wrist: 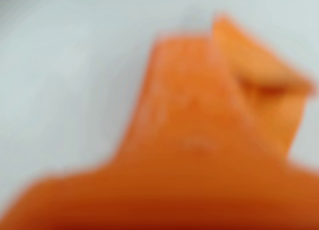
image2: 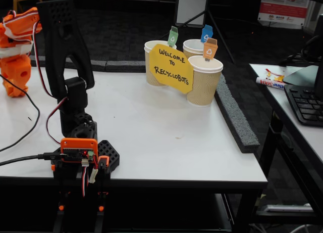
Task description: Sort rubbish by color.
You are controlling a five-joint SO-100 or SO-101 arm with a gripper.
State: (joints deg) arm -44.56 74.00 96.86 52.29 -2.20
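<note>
A piece of folded orange paper shows in the wrist view. My orange gripper (image2: 12, 89) hangs at the far left of the fixed view, pointing down, its tip at or just above the white table (image2: 166, 132). The wrist view is badly blurred. There the gripper (wrist: 219, 28) fills the frame over the pale tabletop, and only one orange jaw shows, with the paper behind it on the right. Three paper cups stand at the back: one with a green tag (image2: 173, 36), one with a blue tag (image2: 206, 33), one with an orange tag (image2: 210, 48).
A yellow "Welcome to RecycloBots" sign (image2: 170, 67) leans on the cups. The arm's black base and orange board (image2: 78, 149) sit at the front left edge. A grey foam strip (image2: 237, 122) lines the right edge. A second table to the right holds a keyboard (image2: 305, 101).
</note>
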